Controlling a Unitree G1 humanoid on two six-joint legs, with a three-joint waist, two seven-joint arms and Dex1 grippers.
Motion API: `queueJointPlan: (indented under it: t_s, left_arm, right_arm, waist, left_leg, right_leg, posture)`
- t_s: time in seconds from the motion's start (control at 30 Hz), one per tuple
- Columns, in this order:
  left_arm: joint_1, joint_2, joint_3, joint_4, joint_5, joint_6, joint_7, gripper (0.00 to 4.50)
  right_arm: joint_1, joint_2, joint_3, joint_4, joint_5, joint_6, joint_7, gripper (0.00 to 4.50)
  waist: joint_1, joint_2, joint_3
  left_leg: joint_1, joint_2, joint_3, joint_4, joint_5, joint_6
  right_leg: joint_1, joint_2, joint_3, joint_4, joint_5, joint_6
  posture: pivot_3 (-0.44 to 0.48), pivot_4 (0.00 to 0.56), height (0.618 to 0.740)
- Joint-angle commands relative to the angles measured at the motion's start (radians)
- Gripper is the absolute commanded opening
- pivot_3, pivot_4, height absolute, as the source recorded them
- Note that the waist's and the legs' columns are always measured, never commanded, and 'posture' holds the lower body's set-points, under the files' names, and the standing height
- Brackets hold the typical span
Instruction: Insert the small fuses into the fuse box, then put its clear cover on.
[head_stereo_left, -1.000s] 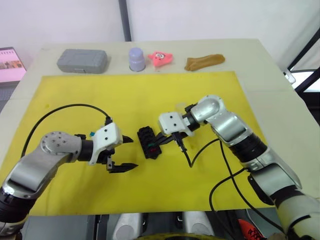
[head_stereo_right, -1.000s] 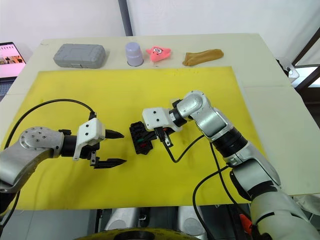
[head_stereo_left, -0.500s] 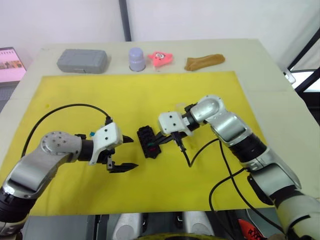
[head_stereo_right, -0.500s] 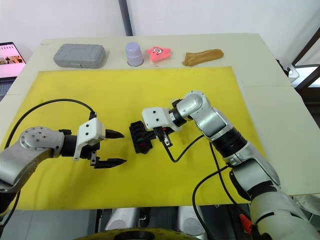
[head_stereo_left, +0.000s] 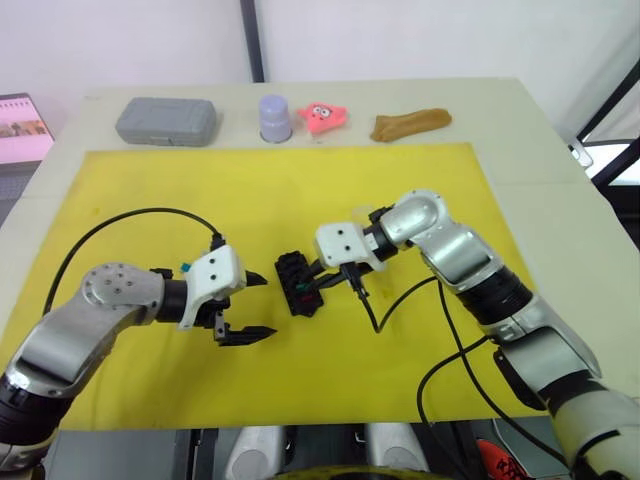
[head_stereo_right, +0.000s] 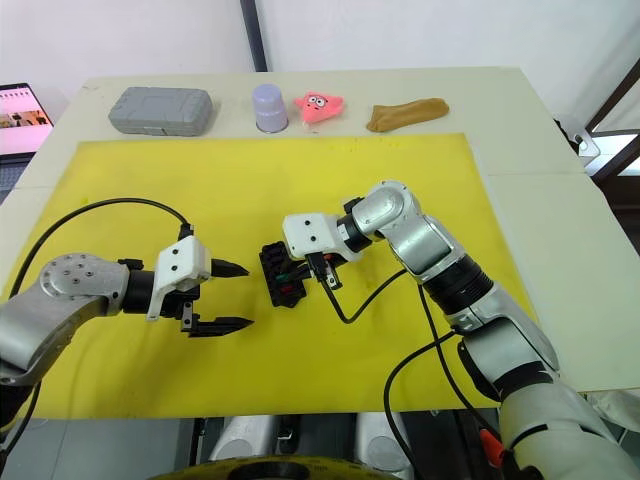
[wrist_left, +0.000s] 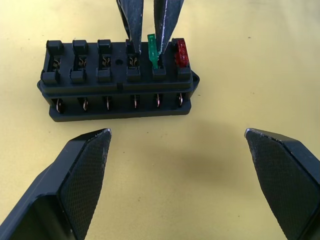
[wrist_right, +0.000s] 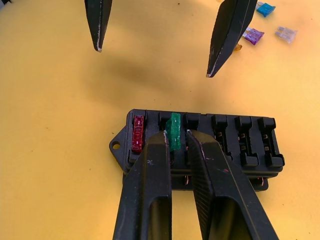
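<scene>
In the left eye view, the small black rectangular plastic fuse box (head_stereo_left: 297, 283) lies at the centre of the frame on a yellow mat (head_stereo_left: 300, 190). The right gripper (head_stereo_left: 314, 287) reaches it from the right, its tips at the box's edge. The left gripper (head_stereo_left: 258, 305) sits left of centre, near the box but apart from it, its two black fingers spread wide with nothing between them. Along the top of the frame stand a grey rounded plastic case (head_stereo_left: 166, 121), a lavender cup (head_stereo_left: 274, 118), a pink toy (head_stereo_left: 323, 116) and a brown lumpy piece (head_stereo_left: 410, 123). What may be the clear cover is a faint pale patch just above the right wrist, too dim to be sure.

The right eye view shows the same layout.

In the left wrist view, the box fills the upper middle. A red translucent fuse (wrist_left: 181, 52) sits in the slot at its right end, and a green translucent fuse (wrist_left: 153, 50) stands tilted in the next slot, between the right gripper's narrow tips.

In the right wrist view, the right gripper's fingers (wrist_right: 152, 170) are drawn close, around the green fuse in its slot but not pinching it. At upper right of the frame lie blue (wrist_right: 265, 9), purple (wrist_right: 253, 35) and clear-grey (wrist_right: 285, 34) fuses, with an orange one (wrist_right: 237, 47) partly behind a left finger.
</scene>
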Motion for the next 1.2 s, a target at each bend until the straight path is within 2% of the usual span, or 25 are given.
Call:
queueJointPlan:
  t_s: [0.03, 1.2]
  left_arm:
    - [-0.014, -0.003, 0.006, -0.024, 0.003, -0.014, -0.001, 4.50]
    - [-0.022, -0.011, 0.004, -0.016, 0.017, -0.023, -0.006, 4.50]
  right_arm:
    - [-0.024, 0.001, -0.029, -0.019, -0.002, -0.002, 0.000, 0.66]
    - [-0.026, 0.004, -0.043, -0.088, 0.040, 0.115, 0.034, 0.66]
  waist:
    - [0.000, 0.000, 0.000]
    - [0.000, 0.000, 0.000]
  left_leg:
    - [0.000, 0.000, 0.000, 0.000, 0.000, 0.000]
    - [0.000, 0.000, 0.000, 0.000, 0.000, 0.000]
  right_leg:
    - [0.000, 0.000, 0.000, 0.000, 0.000, 0.000]
    - [0.000, 0.000, 0.000, 0.000, 0.000, 0.000]
  posture:
    - [0.000, 0.150, 0.731]
    - [0.000, 0.150, 0.731]
